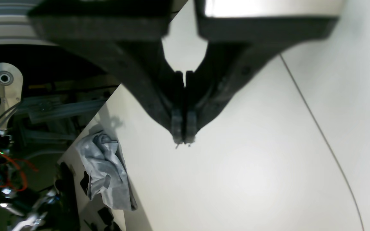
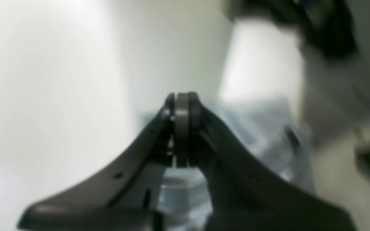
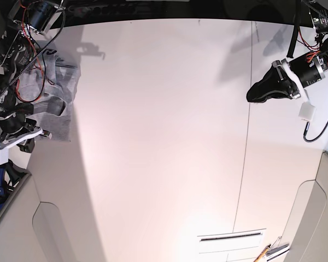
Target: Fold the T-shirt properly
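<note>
With both our left claw (image 1: 184,139) and right claw (image 2: 181,99) pinched empty, the crumpled heather-grey cotton T-shirt (image 3: 57,95) lay unfolded at the white desk's (image 3: 164,136) ten o'clock edge.

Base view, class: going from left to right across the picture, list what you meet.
Crumpled heather-grey cotton T-shirt at the white table's left edge → thin dark seam line → black shut left gripper hovering over the table.

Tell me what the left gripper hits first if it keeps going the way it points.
Probably only the bare white table: the shut left gripper points at empty tabletop, and the crumpled T-shirt lies well off to one side.
</note>
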Controlling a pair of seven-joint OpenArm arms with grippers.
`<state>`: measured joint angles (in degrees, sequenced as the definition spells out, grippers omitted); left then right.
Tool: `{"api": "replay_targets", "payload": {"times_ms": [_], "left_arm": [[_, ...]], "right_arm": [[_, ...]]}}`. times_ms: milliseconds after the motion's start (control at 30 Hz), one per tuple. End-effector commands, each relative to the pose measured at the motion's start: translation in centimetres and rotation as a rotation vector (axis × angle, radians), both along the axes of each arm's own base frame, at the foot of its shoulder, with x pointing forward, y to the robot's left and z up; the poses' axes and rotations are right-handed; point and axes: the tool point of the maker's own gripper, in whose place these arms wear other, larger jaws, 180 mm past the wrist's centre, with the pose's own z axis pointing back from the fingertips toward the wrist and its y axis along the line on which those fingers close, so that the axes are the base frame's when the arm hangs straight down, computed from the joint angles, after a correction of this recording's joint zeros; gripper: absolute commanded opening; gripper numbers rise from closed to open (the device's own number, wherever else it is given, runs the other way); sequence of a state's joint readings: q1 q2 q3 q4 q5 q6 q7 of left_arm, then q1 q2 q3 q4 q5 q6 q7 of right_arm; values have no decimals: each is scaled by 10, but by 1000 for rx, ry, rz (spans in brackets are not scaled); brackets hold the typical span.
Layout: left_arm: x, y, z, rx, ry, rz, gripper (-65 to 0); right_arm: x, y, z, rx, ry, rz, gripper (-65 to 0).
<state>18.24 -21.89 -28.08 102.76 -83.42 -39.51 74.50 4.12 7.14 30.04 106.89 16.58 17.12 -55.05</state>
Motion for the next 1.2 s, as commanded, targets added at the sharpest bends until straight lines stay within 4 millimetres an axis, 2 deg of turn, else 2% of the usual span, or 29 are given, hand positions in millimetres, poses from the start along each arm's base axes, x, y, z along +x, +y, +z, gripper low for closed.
{"api": "replay_targets", "payload": {"times_ms": [0, 67, 167, 233, 300, 367, 500, 633, 800, 900, 1000, 1067, 1167], "left_arm": [[6, 5, 15, -5, -56, 11, -650], [7, 15, 18, 8, -66, 40, -650], [9, 42, 27, 37, -95, 119, -650], [6, 62, 32, 60, -108, 180, -650], [-3, 82, 34, 90, -104, 236, -650], [-20, 103, 32, 134, -69, 282, -650], [-63, 143, 29, 238, 26, 362, -650], [-108, 168, 25, 317, 139, 407, -650], [-184, 162, 0, 361, 409, 340, -650], [-233, 147, -13, 353, 585, 267, -650], [-273, 121, -25, 301, 730, 185, -650], [-291, 100, -36, 236, 794, 149, -650], [-302, 70, -63, 132, 825, 161, -650]], "right_arm": [[2, 4, 17, -12, -48, 33, -650], [-11, 19, 16, 16, -42, 92, -650], [-39, 48, 6, 90, -5, 199, -650], [-65, 72, -3, 109, 38, 319, -650], [-96, 86, -14, 121, 109, 402, -650], [-130, 91, -25, 112, 206, 455, -650], [-198, 81, -46, 34, 437, 530, -650], [-252, 69, -55, -9, 609, 580, -650], [-317, 61, -61, -1, 812, 649, -650], [-349, 69, -60, 74, 884, 681, -650], [-383, 76, -63, 140, 970, 730, -650], [-402, 77, -71, 183, 1024, 733, -650], [-419, 72, -100, 231, 1074, 711, -650]]}}
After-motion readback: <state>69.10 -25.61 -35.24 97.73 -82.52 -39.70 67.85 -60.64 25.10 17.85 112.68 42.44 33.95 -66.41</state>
